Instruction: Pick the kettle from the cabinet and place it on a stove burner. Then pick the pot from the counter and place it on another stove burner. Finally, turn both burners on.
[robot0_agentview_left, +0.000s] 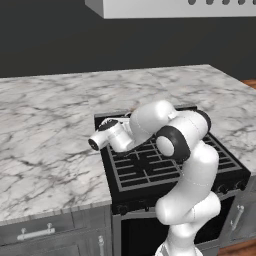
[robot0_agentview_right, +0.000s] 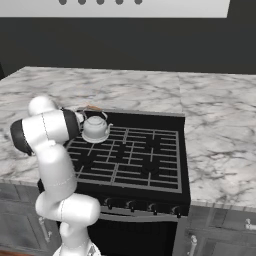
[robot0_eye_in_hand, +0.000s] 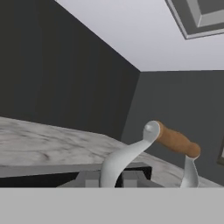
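Observation:
The small silvery kettle is at the stove's back left burner; I cannot tell whether it rests on the grate or hangs just over it. In the hand view its arched handle with the brown wooden piece rises right in front of my gripper, whose fingertips are shut on the handle's base. The black cooktop lies under my arm in the left base view. The pot is out of view.
White marble counter flanks the stove on both sides. A row of knobs runs along the stove's front. A range hood hangs overhead. Dark grey drawers sit below the counter.

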